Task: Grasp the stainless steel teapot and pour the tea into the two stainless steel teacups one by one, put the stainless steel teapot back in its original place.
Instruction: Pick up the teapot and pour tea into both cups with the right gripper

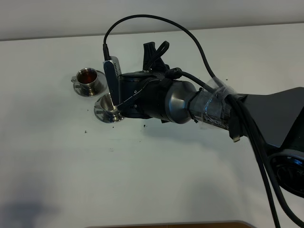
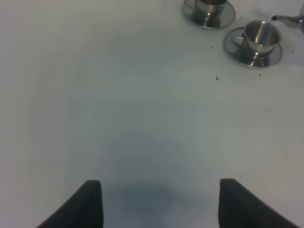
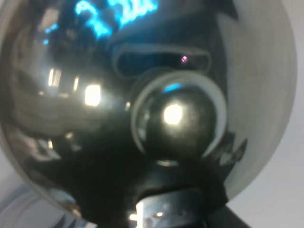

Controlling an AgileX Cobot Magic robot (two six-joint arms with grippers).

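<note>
The stainless steel teapot (image 3: 142, 109) fills the right wrist view, lid knob (image 3: 178, 121) in the middle. My right gripper (image 3: 166, 209) is shut on it at the handle side. From above, the right arm (image 1: 142, 97) hides the pot. Its spout tip (image 2: 285, 19) hangs just beside the near teacup (image 2: 259, 35), which stands on a saucer (image 2: 273, 57) with a bare, shiny inside. The far teacup (image 1: 88, 80) holds dark reddish tea (image 1: 87, 75). The original place is hidden. My left gripper (image 2: 161, 204) stands open over bare table, well short of the cups.
The right arm and its cables (image 1: 204, 52) stretch from the right edge across the white table (image 1: 142, 180) to the cups. Small dark specks (image 2: 217, 78) lie near the saucers. A brown wooden edge (image 1: 166, 224) shows at the table's front.
</note>
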